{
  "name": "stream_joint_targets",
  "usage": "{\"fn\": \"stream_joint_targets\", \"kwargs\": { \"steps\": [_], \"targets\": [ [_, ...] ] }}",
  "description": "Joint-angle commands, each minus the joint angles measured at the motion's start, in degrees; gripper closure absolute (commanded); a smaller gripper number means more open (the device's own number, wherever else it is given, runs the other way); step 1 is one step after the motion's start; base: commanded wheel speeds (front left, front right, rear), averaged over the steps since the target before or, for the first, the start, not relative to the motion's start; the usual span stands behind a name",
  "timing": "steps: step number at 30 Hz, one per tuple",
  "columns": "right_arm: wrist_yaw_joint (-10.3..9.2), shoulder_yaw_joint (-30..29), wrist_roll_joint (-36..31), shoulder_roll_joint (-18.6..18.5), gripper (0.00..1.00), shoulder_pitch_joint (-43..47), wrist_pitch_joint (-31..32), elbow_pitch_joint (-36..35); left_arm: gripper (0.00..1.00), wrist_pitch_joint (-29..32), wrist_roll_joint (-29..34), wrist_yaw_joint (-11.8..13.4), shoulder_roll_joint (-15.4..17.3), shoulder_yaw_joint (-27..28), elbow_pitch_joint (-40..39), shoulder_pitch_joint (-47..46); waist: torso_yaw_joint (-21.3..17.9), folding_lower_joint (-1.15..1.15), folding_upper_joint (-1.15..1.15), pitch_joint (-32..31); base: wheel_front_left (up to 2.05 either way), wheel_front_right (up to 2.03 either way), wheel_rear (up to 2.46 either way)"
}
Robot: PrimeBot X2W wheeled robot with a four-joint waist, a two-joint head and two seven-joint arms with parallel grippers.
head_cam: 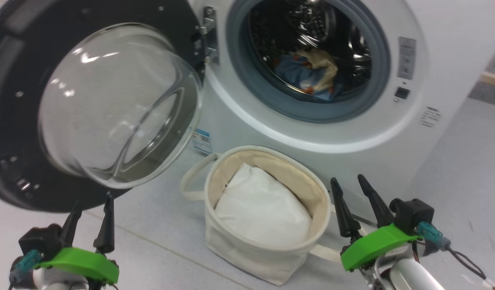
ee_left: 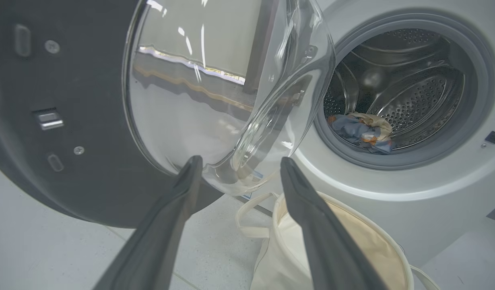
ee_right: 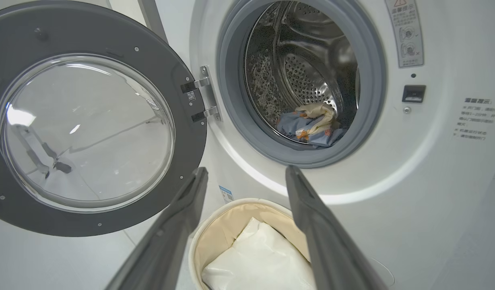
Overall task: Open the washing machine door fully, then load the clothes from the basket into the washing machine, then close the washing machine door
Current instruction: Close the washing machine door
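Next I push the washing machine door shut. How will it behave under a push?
Probably stiff: the washing machine door hangs on metal hinges, so it should swing, not flex. Its glossy rim may be slippery. The bulging glass bowl looks breakable; better to push the rim.

Washer (ee_right: 432,169) front: grey sticker (ee_right: 404,32) w/ warning triangle, round pictograms. Chinese lines (ee_right: 475,119) at right, too blurry to read. Blue label (ee_right: 226,194) low (print too small). Tag (ee_right: 190,96) on door (ee_right: 189,137), illegible.
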Motion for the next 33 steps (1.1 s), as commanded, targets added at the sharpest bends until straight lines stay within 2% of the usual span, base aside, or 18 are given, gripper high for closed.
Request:
{"fn": "stream_joint_targets", "kwargs": {
  "steps": [1, 9, 23, 33],
  "targets": [
    [0.02, 1.2, 0.5, 0.2, 0.00, -0.5, -0.7, -1.4, 0.00, -0.7, 0.6, -0.3, 1.1, 2.5, -1.5, -1.1, 3.1, 0.00, 0.00, -1.0, 0.00, 0.00, 0.00],
    [0.02, 2.7, 0.8, 0.2, 0.00, -1.2, -0.7, -1.1, 0.00, -0.7, 1.4, -0.3, 1.4, 4.2, -2.8, -0.1, 7.9, 0.00, 0.00, -0.7, 0.00, 0.00, 0.00],
    [0.02, 8.1, 2.5, -0.2, 0.00, -7.0, -0.7, 1.0, 0.00, -0.7, 1.6, -0.1, 0.6, 9.4, -7.1, 3.0, 10.2, 0.00, 0.00, 2.1, 0.00, 0.00, 0.00],
    [0.02, 8.4, 3.1, 0.1, 0.00, -7.3, -0.7, 1.6, 0.00, -0.7, 2.3, -0.2, -0.1, 10.7, -8.0, 3.5, 10.2, 0.00, 0.00, 1.8, 0.00, 0.00, 0.00]
  ]
}}
